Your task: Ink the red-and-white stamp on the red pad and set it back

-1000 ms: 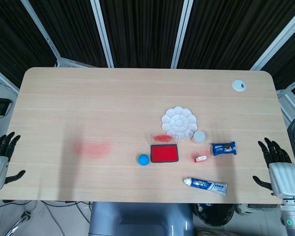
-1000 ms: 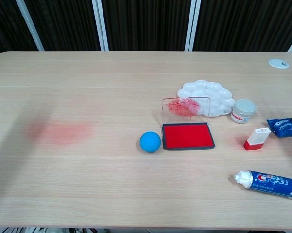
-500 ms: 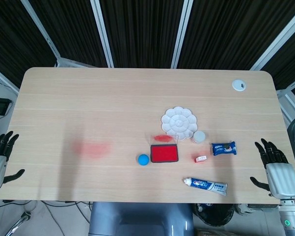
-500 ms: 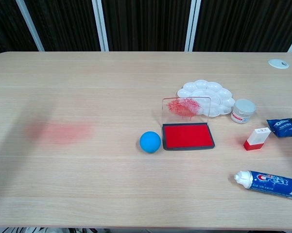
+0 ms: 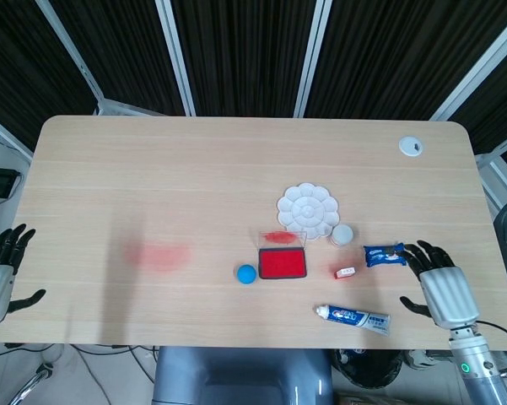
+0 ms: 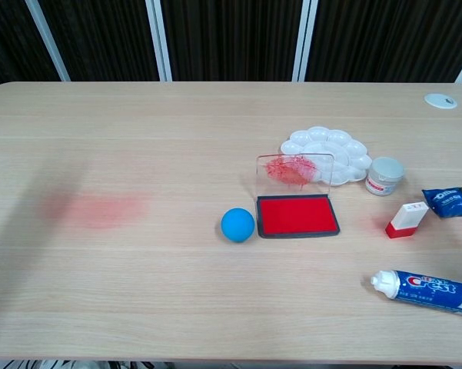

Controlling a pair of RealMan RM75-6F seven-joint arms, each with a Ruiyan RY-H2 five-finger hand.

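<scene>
The reach looks barely begun: the right hand (image 5: 439, 283) hovers empty with fingers spread, the red-and-white stamp (image 5: 345, 272) untouched well to its left, the red pad (image 5: 282, 263) open further left, so next it must close in and grip.

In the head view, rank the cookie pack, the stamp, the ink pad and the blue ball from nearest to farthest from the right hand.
From the right hand:
1. Cookie pack, just ahead of its fingertips.
2. Stamp, further left on the table.
3. Ink pad, near the table's middle, lid up.
4. Blue ball, just left of the pad.
</scene>
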